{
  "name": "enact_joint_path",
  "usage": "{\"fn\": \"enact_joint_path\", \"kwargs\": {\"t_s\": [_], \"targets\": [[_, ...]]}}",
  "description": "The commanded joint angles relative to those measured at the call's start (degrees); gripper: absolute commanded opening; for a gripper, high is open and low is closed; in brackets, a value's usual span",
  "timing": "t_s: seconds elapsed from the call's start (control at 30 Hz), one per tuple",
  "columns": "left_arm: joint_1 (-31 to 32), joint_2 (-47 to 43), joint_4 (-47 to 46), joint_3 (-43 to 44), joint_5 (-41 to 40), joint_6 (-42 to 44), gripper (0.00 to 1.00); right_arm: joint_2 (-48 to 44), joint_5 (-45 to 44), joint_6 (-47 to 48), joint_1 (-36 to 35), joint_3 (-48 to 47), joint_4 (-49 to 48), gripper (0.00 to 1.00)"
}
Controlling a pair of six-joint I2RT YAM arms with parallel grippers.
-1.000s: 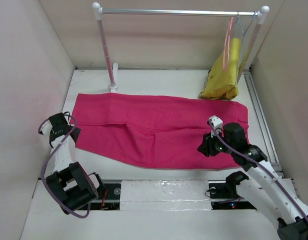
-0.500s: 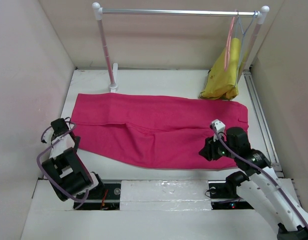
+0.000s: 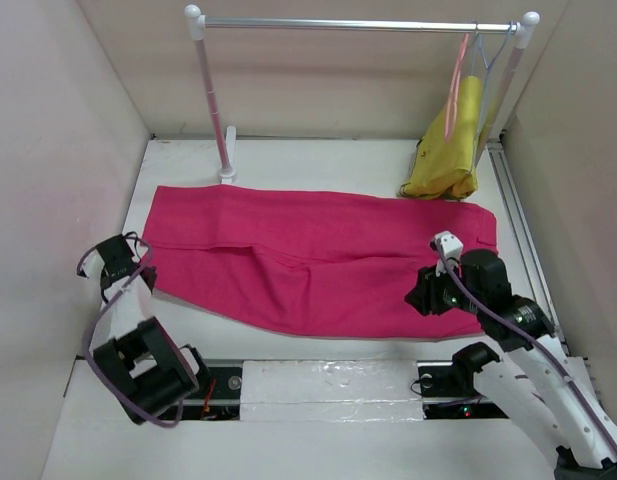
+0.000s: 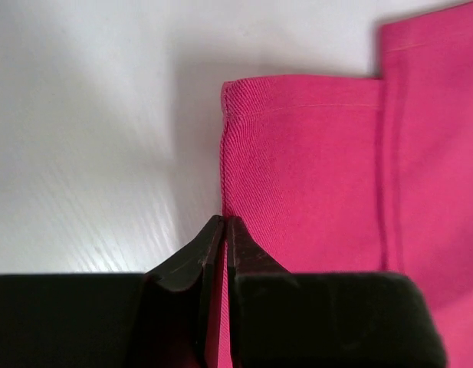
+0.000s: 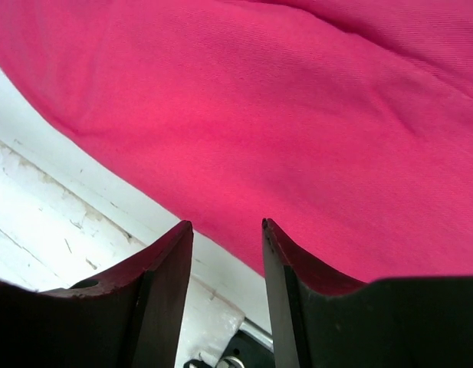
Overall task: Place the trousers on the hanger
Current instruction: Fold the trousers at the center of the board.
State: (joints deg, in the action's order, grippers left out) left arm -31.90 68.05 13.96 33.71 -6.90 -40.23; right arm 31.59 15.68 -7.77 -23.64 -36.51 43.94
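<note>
The magenta trousers [image 3: 318,260] lie spread flat across the table, legs pointing left. At their left hem edge [image 4: 297,176] my left gripper [image 4: 225,221] is shut, with a sliver of pink cloth pinched between its fingers; in the top view it [image 3: 138,268] sits at that left edge. Over the near right edge of the trousers [image 5: 282,115] my right gripper [image 5: 227,224] hovers open with nothing between its fingers, and the top view shows it [image 3: 428,295] there too. The salmon-pink hanger [image 3: 454,90] hangs at the right end of the rail.
A garment rail [image 3: 358,24] on white posts [image 3: 216,110] spans the back. Beside the pink hanger hangs a pale blue hanger [image 3: 491,55] with a mustard-yellow garment [image 3: 448,150] that reaches the table. Walls close in left and right. A metal track [image 3: 523,240] runs along the right side.
The left gripper's jaws have closed at the trousers' left hem. The right gripper has shifted a little to the right over the cloth's near edge, still open.
</note>
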Motion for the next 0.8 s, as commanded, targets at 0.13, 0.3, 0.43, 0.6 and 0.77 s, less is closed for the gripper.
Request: {"fn": "enact_joint_path", "kwargs": {"t_s": [0.13,0.3,0.43,0.6,0.77], "targets": [[2.46,-14.51,8.54,6.45,-2.43,0.59,0.00,2.86,-8.03,-0.23,0.69,-7.60,7.38,0.52],[2.46,-17.51,10.91,10.12,1.09,0.41,0.00,7.94,-18.01,-3.64,2.97,-11.12,11.06,0.65],[4.82,-18.82,12.15,15.23,1.18,0.94,0.00,10.15,-20.34,-10.49,7.88,-11.03,13.88,0.66],[9.12,-22.43,11.98,15.77,4.61,0.59,0.00,16.99,-16.99,-12.88,21.69,-7.36,14.76,0.52],[17.91,-26.39,9.95,14.10,5.67,-1.08,0.00,24.03,-17.88,-17.09,31.54,-7.78,14.33,0.38]]}}
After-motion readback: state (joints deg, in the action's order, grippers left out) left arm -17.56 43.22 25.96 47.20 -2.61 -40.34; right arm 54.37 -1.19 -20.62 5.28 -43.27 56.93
